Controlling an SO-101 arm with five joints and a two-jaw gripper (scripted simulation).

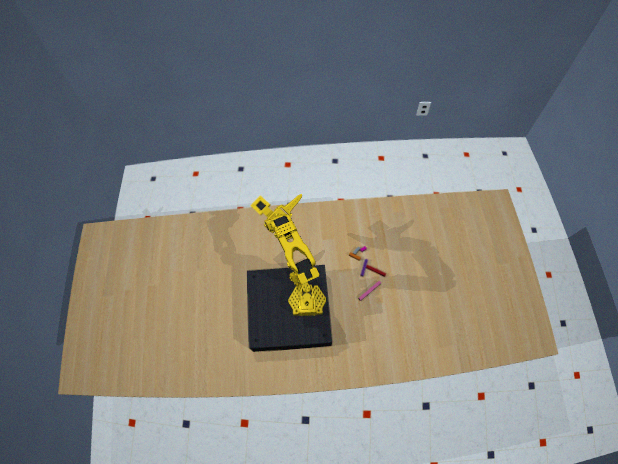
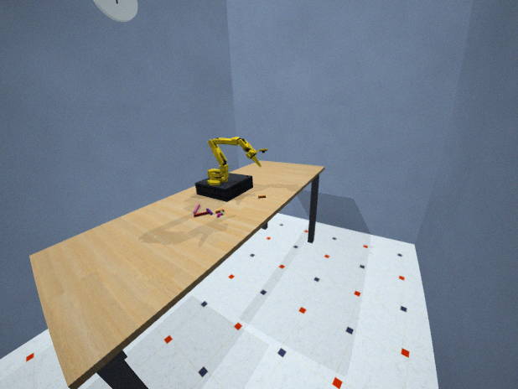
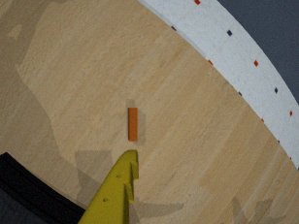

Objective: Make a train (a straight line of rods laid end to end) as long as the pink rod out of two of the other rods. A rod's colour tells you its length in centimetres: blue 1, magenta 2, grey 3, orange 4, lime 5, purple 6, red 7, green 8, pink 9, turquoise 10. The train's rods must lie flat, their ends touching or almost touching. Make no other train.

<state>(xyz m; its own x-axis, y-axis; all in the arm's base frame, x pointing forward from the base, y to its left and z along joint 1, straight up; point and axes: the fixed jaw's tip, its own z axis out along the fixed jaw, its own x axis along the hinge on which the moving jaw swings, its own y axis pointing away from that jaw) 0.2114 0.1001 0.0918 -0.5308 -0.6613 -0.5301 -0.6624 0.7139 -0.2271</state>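
My gripper (image 2: pixel 260 158) is closed and empty, held above the table beyond the black base; it also shows in the top view (image 1: pixel 287 205). In the wrist view its yellow jaw (image 3: pixel 126 171) points at a lone orange rod (image 3: pixel 133 123), which lies flat just past the tip. That rod shows in the exterior view (image 2: pixel 261 196) and is hidden by the arm in the top view. The other rods lie apart in a cluster: pink rod (image 1: pixel 369 290), red rod (image 1: pixel 375 270), purple rod (image 1: pixel 364 267), a second orange rod (image 1: pixel 354 256), and a grey rod with a magenta rod (image 1: pixel 362 249).
The black base (image 1: pixel 289 307) carries the arm. The table's long edge (image 2: pixel 289 201) runs close to the lone orange rod.
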